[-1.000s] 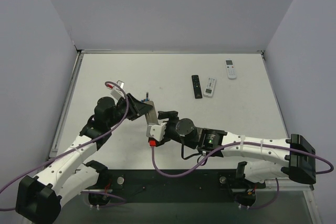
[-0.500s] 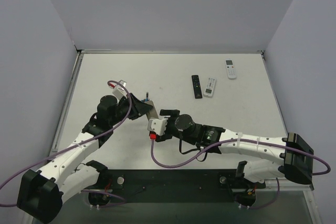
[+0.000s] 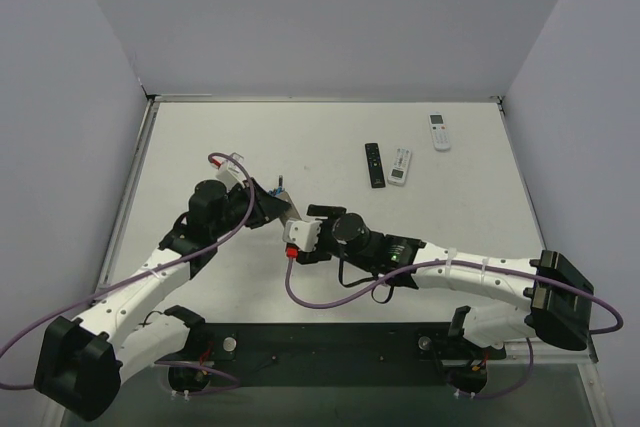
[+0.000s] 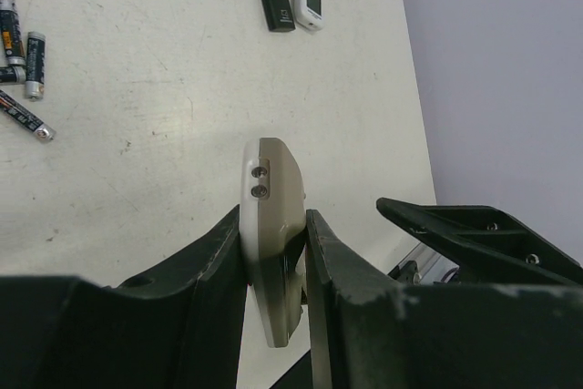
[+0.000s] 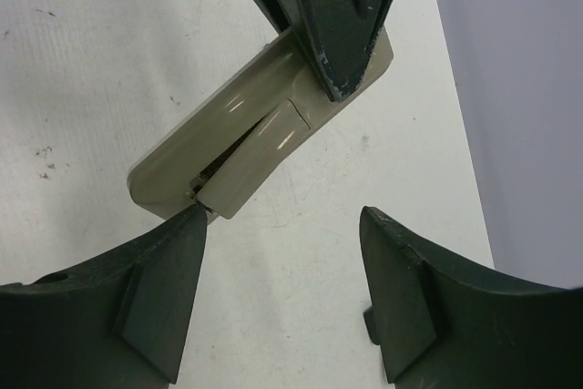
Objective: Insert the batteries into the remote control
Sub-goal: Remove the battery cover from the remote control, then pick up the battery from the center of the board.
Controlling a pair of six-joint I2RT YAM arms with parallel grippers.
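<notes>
- The left hand point(image 4: 273, 218) is closed on the remote point(image 4: 271, 179), its two fingers pressing the remote's two broad faces.
- The remote sticks out beyond the fingertips, clear of the worktop point(image 3: 450, 217). It is left of the worktop's middle, nearer the near edge than the far one.
- In the right wrist view the remote's grey-tan back faces the camera, and a left-hand finger point(image 5: 339, 20) lies over its upper end.
- A cover point(image 5: 260, 154) on that back sits slightly askew, with a dark gap showing at its lower end.
- The right hand point(image 5: 281, 220) is open, with nothing between its jaws, and it points at the remote's free end.
- One of its fingertips point(image 5: 187, 230) is just beside that end, at the cover's lower corner; whether they touch I cannot tell.
- The batteries point(image 4: 34, 54) lie loose on the worktop in a small cluster just beyond the held remote, toward the far edge. Some are dark, and one lies at a slant apart from the rest.
- A black remote point(image 3: 374, 164) and a white remote point(image 3: 400, 165) lie side by side, right of the middle and toward the far edge.
- A second white remote point(image 3: 438, 132) lies near the far right corner, well apart from both hands.
</notes>
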